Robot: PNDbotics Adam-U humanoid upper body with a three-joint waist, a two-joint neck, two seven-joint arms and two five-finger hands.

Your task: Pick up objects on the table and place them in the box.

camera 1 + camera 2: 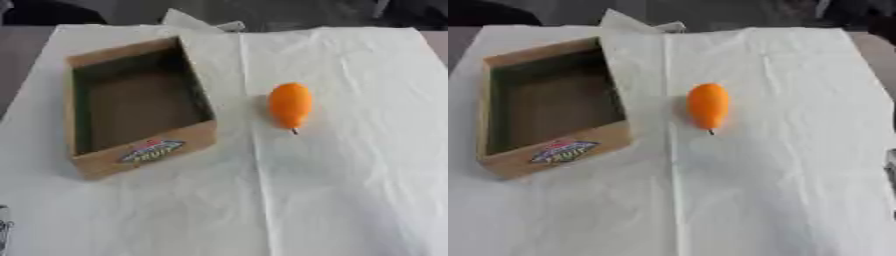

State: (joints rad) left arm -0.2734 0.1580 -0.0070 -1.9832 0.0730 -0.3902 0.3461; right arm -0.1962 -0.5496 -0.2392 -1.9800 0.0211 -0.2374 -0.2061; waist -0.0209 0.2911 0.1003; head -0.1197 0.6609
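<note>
1. Lower left edge of the left eye view — a sliver of dark hand [4, 231]; can't tell its finger state. Other hand just a sliver at the right edge of the right eye view.
2. White cloth [350, 200] covers the table, creased down the centre.
3. Box [144, 154] left of centre, open top, fruit label on the near wall.
4. Orange fruit [290, 105] just right of the box, apart from it, stem toward the viewer.

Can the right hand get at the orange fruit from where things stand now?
Probably yes. The orange fruit lies alone on the white cloth, apart from the cardboard box on its left, with nothing on its right side. The right hand itself is only just in view, at the right edge.
</note>
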